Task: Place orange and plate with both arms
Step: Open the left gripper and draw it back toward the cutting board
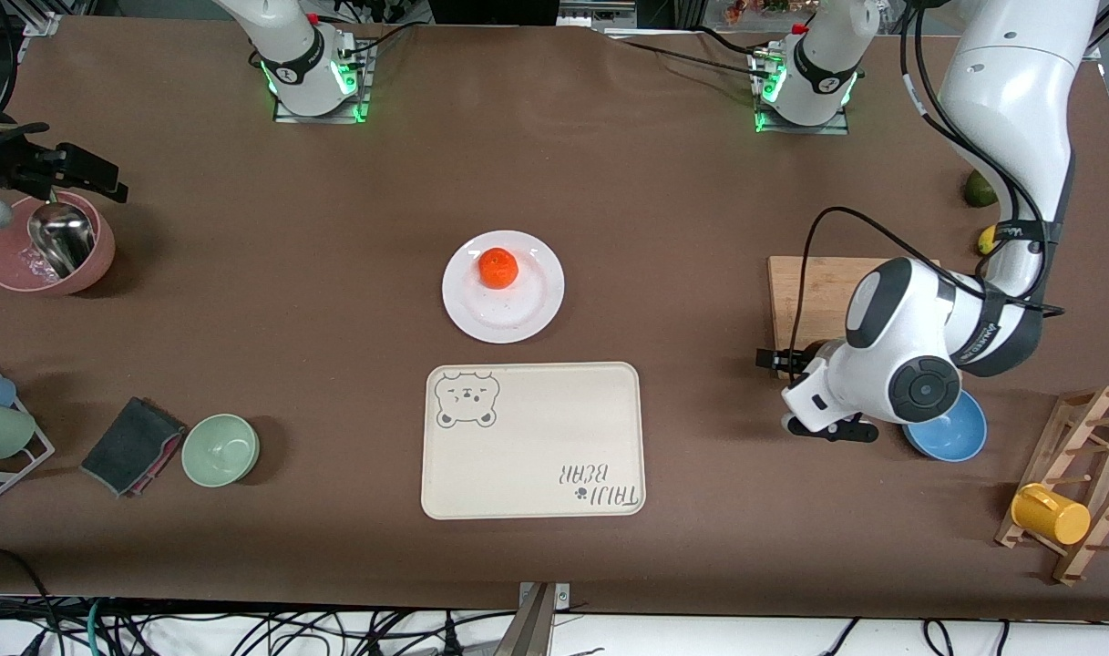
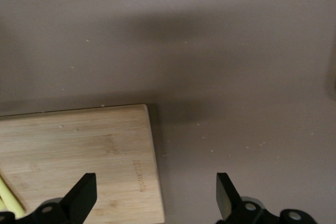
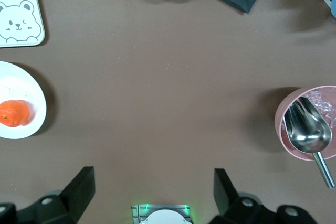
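The orange (image 1: 498, 268) sits on the white plate (image 1: 527, 310) in the middle of the table, just farther from the front camera than the cream bear tray (image 1: 533, 440). The right wrist view also takes in the orange (image 3: 13, 113) and plate (image 3: 23, 85). My left gripper (image 1: 777, 361) hovers open over the corner of the wooden cutting board (image 1: 814, 292); nothing is between its fingers (image 2: 84, 192). My right gripper (image 3: 153, 182) is open and empty, high over bare table near its own base. It shows at the left edge in the front view.
At the right arm's end are a pink bowl (image 1: 7, 269) with a metal scoop, a green bowl (image 1: 220, 449), a dark cloth (image 1: 133, 445) and a cup rack. At the left arm's end are a blue bowl (image 1: 950, 433), a wooden rack with a yellow mug (image 1: 1051, 513), and a green fruit (image 1: 980, 189).
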